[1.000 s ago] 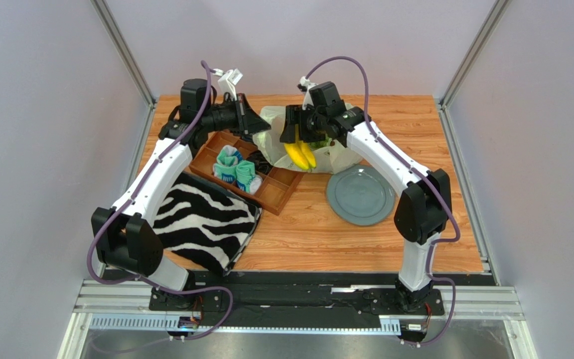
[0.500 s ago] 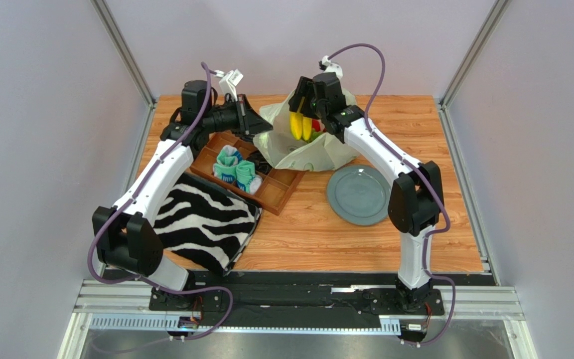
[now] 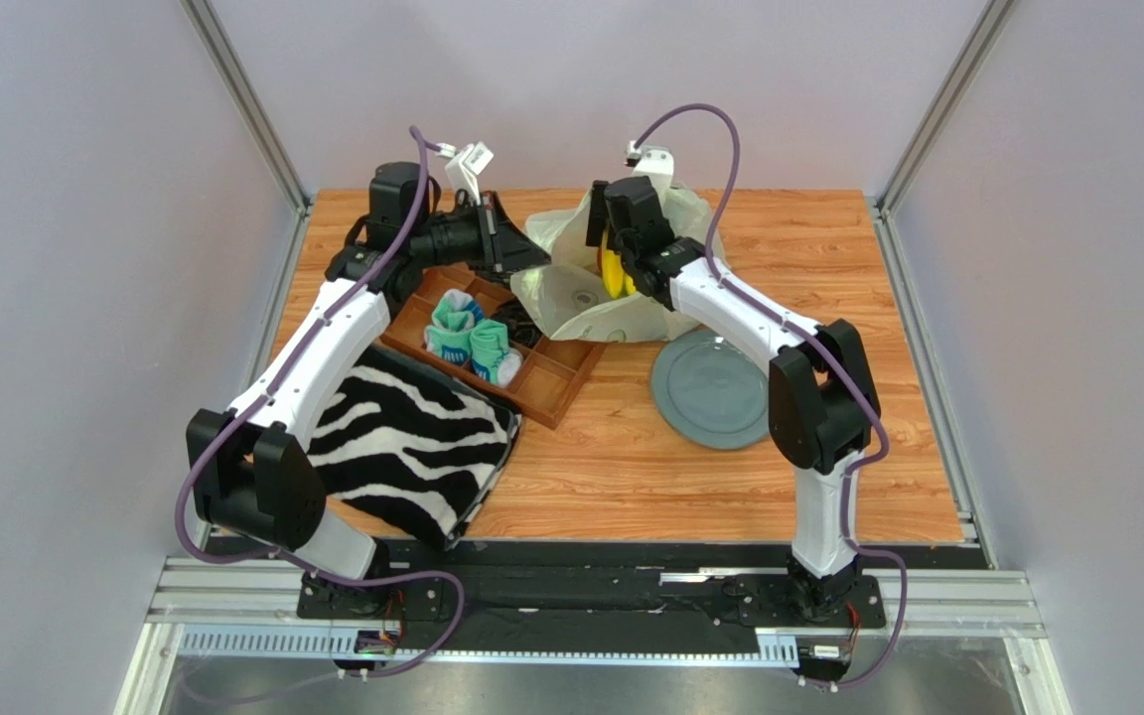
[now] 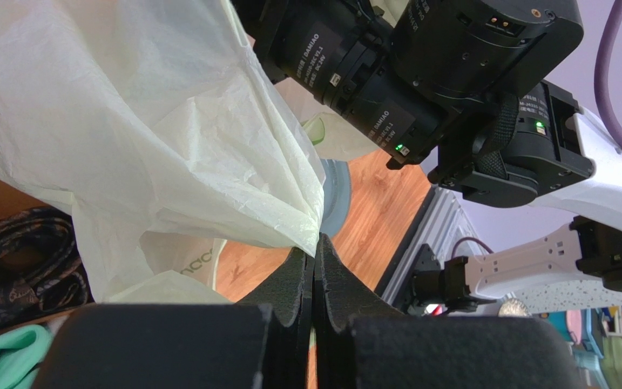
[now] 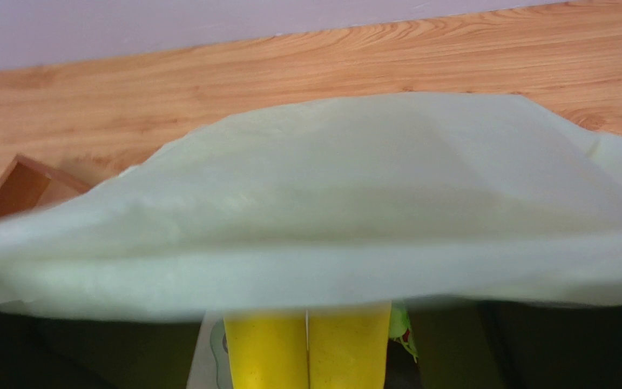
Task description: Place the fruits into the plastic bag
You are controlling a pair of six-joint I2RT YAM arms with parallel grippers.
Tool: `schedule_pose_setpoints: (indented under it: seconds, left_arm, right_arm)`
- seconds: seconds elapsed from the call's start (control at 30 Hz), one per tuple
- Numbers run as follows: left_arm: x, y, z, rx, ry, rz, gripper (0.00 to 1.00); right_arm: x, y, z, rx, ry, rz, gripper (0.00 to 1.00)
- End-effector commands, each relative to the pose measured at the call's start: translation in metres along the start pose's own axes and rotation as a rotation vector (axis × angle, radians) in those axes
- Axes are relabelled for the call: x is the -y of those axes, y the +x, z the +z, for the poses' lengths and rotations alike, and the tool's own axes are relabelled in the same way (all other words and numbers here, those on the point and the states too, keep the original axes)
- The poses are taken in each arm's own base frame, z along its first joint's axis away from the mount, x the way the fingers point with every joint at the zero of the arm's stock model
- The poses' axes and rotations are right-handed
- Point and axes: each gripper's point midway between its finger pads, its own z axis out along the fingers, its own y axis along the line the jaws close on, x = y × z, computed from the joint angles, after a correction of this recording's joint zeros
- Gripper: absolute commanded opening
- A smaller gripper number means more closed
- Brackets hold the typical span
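The pale cream plastic bag [image 3: 581, 303] sits at the back middle of the table, with its mouth held up. My left gripper [image 3: 522, 253] is shut on the bag's left rim; in the left wrist view the closed jaws pinch the thin film [image 4: 209, 162] at its tip. My right gripper [image 3: 613, 256] is opening around the yellow bananas [image 3: 611, 276] and reaches down into the bag's mouth. In the right wrist view the bananas [image 5: 306, 348] hang below the bag's blurred rim [image 5: 330, 211], with a bit of green fruit [image 5: 402, 334] beside them. Other fruits are hidden.
A wooden compartment tray [image 3: 551, 380] with teal-and-white socks [image 3: 471, 337] lies left of the bag. A zebra-striped cloth [image 3: 399, 435] lies at the front left. A grey plate [image 3: 715, 393] sits just right and in front of the bag.
My right gripper carried the bananas farther back over the bag's mouth, then opened wider around them. The left gripper kept its hold on the rim.
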Motion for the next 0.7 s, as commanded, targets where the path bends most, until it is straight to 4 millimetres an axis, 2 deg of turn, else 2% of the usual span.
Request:
schedule_pose_setpoints:
  seconds: [0.0, 0.2, 0.3, 0.33, 0.37, 0.4, 0.43, 0.47, 0.5, 0.53, 0.57, 0.6, 0.63, 0.67]
  left_arm:
    - [0.007, -0.001, 0.004, 0.001, 0.033, 0.017, 0.0]
    - [0.006, 0.0, 0.005, -0.001, 0.03, 0.022, 0.0]
    - [0.005, 0.0, 0.005, -0.003, 0.028, 0.023, 0.0]
    - [0.005, 0.0, 0.005, -0.001, 0.025, 0.026, 0.0]
    - [0.005, 0.0, 0.005, -0.001, 0.022, 0.026, 0.0]
    - [0.004, 0.0, 0.005, -0.001, 0.02, 0.027, 0.0]
    - [0.005, 0.0, 0.005, 0.0, 0.02, 0.028, 0.0]
    - [0.004, 0.0, 0.005, -0.002, 0.02, 0.025, 0.0]
    - [0.003, 0.001, 0.005, -0.003, 0.017, 0.025, 0.0]
    - [0.003, 0.0, 0.005, -0.002, 0.015, 0.025, 0.0]
    - [0.003, 0.0, 0.005, -0.002, 0.016, 0.025, 0.0]
    - [0.003, 0.0, 0.005, -0.002, 0.015, 0.026, 0.0]
    - [0.002, 0.0, 0.005, -0.001, 0.011, 0.028, 0.0]
    - [0.003, -0.001, 0.004, 0.001, 0.011, 0.031, 0.0]
  right_arm:
    - [-0.019, -0.055, -0.032, 0.054, -0.125, -0.05, 0.93]
    - [-0.02, -0.057, -0.052, 0.028, -0.181, -0.088, 0.96]
    - [-0.032, -0.06, -0.074, -0.004, -0.288, -0.095, 0.96]
    - [-0.041, -0.049, -0.084, -0.042, -0.359, -0.105, 0.95]
    - [-0.044, -0.061, -0.101, -0.024, -0.406, -0.1, 0.95]
    - [-0.051, -0.062, -0.114, -0.024, -0.457, -0.104, 0.93]
    - [-0.064, -0.051, -0.13, -0.048, -0.547, -0.118, 0.93]
    - [-0.067, -0.056, -0.144, -0.037, -0.581, -0.122, 0.92]
    - [-0.071, -0.068, -0.167, -0.013, -0.641, -0.129, 0.92]
    - [-0.079, -0.065, -0.187, -0.025, -0.695, -0.143, 0.92]
    - [-0.08, -0.067, -0.199, -0.019, -0.714, -0.148, 0.92]
    - [-0.08, -0.078, -0.226, 0.009, -0.748, -0.15, 0.91]
    - [-0.077, -0.08, -0.236, 0.018, -0.752, -0.149, 0.91]
    - [-0.072, -0.073, -0.241, 0.006, -0.745, -0.15, 0.91]
